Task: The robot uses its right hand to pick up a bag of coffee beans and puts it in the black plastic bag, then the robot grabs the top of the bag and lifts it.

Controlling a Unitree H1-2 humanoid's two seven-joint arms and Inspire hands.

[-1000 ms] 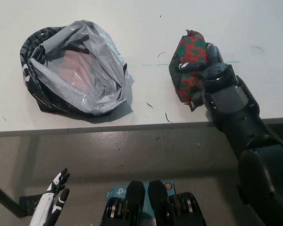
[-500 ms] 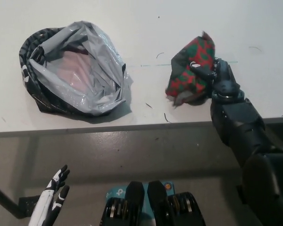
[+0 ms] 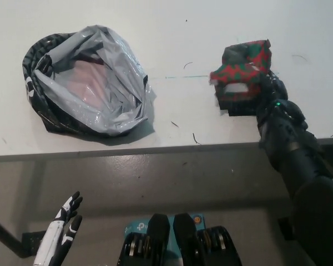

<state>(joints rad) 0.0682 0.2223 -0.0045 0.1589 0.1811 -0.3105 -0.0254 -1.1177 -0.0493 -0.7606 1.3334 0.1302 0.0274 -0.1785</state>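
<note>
One coffee bag (image 3: 243, 71), red and green, clamped in the black right hand (image 3: 266, 91) above the white table (image 3: 172, 33), well apart from one black plastic bag (image 3: 89, 83) lying open at left. One white left hand (image 3: 64, 227) low at left, below the table edge, fingers apart, holding nothing.

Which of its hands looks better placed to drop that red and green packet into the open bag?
Right: the black right hand already grips the coffee bag. The white left hand hangs below the table edge.
</note>
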